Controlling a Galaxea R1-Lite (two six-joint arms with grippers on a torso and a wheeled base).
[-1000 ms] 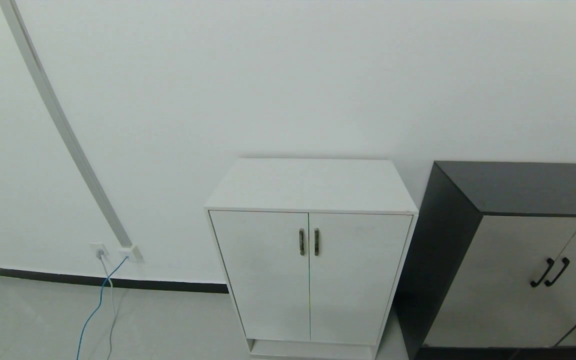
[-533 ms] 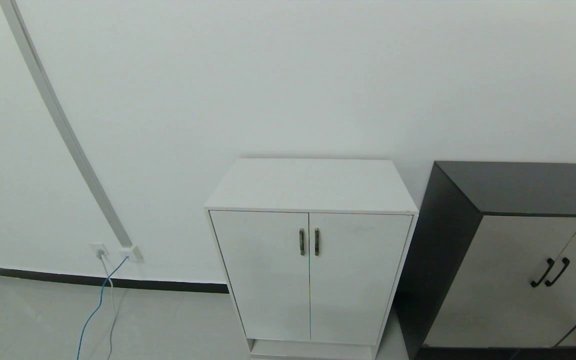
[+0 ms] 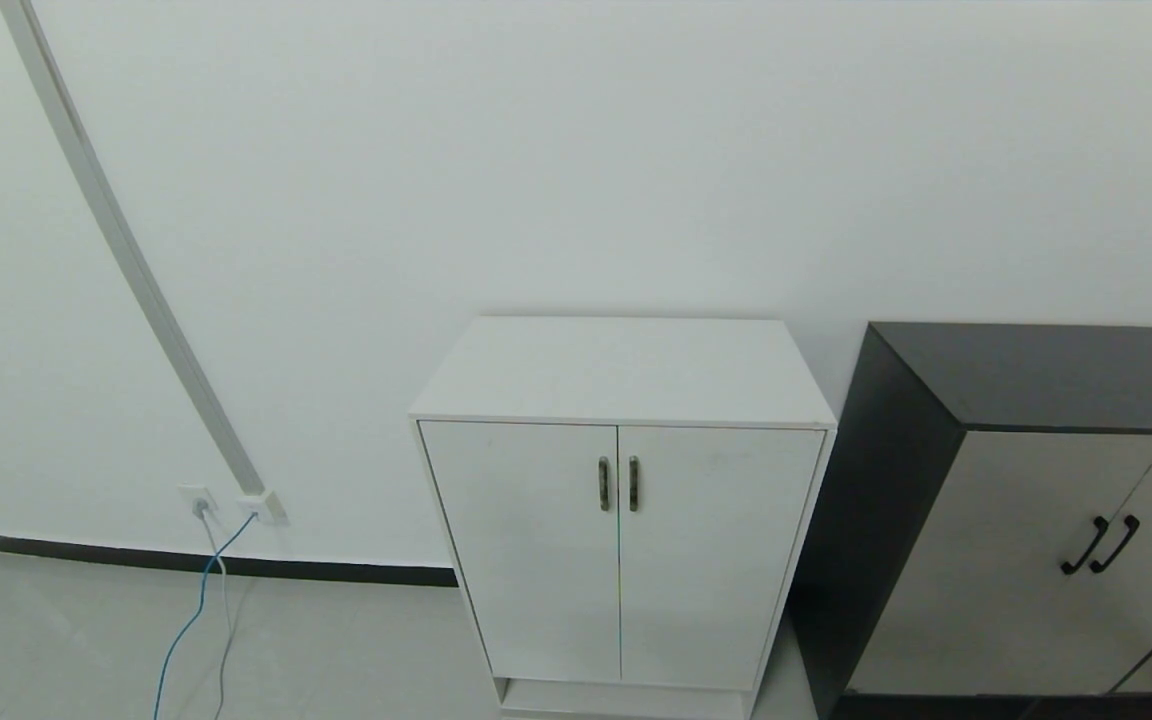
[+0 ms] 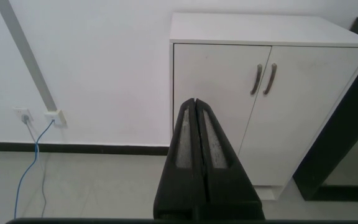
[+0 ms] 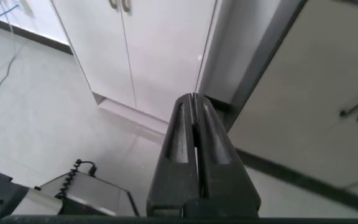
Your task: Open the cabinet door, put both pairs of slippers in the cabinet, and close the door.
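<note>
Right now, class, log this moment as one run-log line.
stage: door unopened | white cabinet: both doors shut | left end effector: shut, empty | right end effector: shut, empty

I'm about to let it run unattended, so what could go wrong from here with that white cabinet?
The white cabinet has two handles close together at the seam, so a pincer might hook the wrong one. The left pincer and right pincer are both shut and must open first. The right door may swing against the black cabinet beside it.
</note>
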